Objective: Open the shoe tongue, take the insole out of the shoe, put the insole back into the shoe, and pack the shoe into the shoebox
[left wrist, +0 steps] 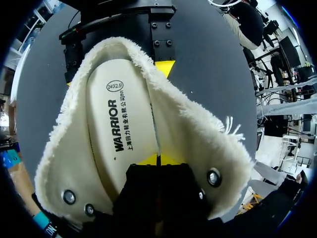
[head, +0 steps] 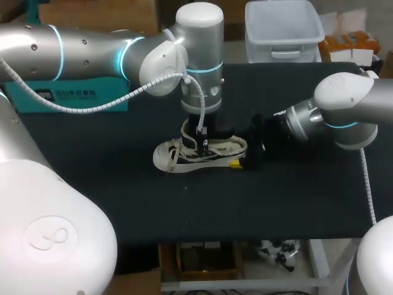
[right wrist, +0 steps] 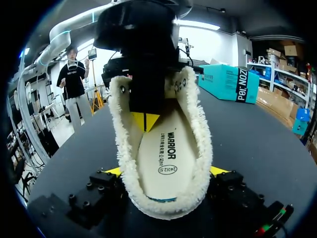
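A: Left gripper [left wrist: 158, 159], fingers pressed together, touches the insole [left wrist: 119, 134] inside the fleece-lined shoe [head: 221, 150].
B: And the right gripper [right wrist: 167, 171]?
A: Clamped on the shoe's heel, 2 fingers flanking it, at the middle of the table [head: 92, 184].

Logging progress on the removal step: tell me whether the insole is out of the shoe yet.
No: the insole lies flat inside the shoe, ringed by its fleecy lining.

light: even and moderately bright, cast from overhead | glare: soft highlights noted on the pale shells of the left arm [head: 92, 43] and right arm [head: 344, 98] | counter [head: 92, 184]: dark and matte, little light returned | shoe [left wrist: 198, 134]: interior and insole [left wrist: 124, 148] brightly lit | left end effector [left wrist: 157, 159]: seen as a black mass, surface detail lost in shadow
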Controlling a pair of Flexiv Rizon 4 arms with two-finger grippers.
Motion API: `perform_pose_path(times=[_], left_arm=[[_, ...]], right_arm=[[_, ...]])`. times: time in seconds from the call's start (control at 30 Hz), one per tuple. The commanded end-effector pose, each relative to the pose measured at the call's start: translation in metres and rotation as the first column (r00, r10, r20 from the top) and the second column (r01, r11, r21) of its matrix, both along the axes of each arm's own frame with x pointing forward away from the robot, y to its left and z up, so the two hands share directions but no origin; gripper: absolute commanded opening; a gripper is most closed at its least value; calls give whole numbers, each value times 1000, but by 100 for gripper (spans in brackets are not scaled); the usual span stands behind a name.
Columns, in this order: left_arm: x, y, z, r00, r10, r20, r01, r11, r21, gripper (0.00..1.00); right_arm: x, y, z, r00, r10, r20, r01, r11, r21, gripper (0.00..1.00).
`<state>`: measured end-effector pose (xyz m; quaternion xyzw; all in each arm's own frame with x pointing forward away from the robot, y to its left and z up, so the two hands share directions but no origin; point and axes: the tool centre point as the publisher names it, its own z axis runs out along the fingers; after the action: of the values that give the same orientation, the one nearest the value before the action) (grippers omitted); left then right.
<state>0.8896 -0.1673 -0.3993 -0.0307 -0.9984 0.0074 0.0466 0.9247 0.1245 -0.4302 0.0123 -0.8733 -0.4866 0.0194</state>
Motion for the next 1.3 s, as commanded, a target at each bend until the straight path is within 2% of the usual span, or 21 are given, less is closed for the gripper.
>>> perform_pose_path(times=[0.03, 0.13, 0.27, 0.47, 0.53, 0.7, 0.83, 1.0, 1.07, 1.3], left_arm=[[-9, -5, -20, 999, 5, 49, -6, 1000, 9, 0], [-12, -6, -26, 995, 13, 98, -15, 1000, 26, 0], [-10, -7, -34, 991, 22, 132, -27, 999, 34, 0], [-4, -3, -43, 989, 33, 145, -37, 999, 25, 23], [1, -2, -46, 988, 43, 146, -46, 999, 22, 34], [10, -1, -50, 986, 58, 156, -61, 998, 17, 34], [17, -4, -55, 983, 66, 174, -70, 997, 15, 38], [21, -7, -65, 969, 75, 237, -81, 997, 17, 33], [21, -9, -70, 960, 78, 268, -87, 996, 20, 34], [34, -15, -86, 944, 93, 318, -105, 994, 18, 33]], right_arm=[[0, -2, -3, 1000, -1, 0, 1, 1000, 4, 0], [0, -2, -3, 1000, -1, 0, 1, 1000, 4, 0], [0, -2, -3, 1000, -1, 0, 1, 1000, 4, 0], [0, -2, -3, 1000, -1, 0, 1, 1000, 4, 0], [0, -2, -3, 1000, -1, 0, 1, 1000, 4, 0], [0, -2, -3, 1000, -1, 0, 1, 1000, 4, 0], [0, -2, -3, 1000, -1, 0, 1, 1000, 4, 0], [0, -2, -3, 1000, -1, 0, 1, 1000, 4, 0], [0, -2, -3, 1000, -1, 0, 1, 1000, 4, 0], [0, -2, -3, 1000, -1, 0, 1, 1000, 4, 0]])
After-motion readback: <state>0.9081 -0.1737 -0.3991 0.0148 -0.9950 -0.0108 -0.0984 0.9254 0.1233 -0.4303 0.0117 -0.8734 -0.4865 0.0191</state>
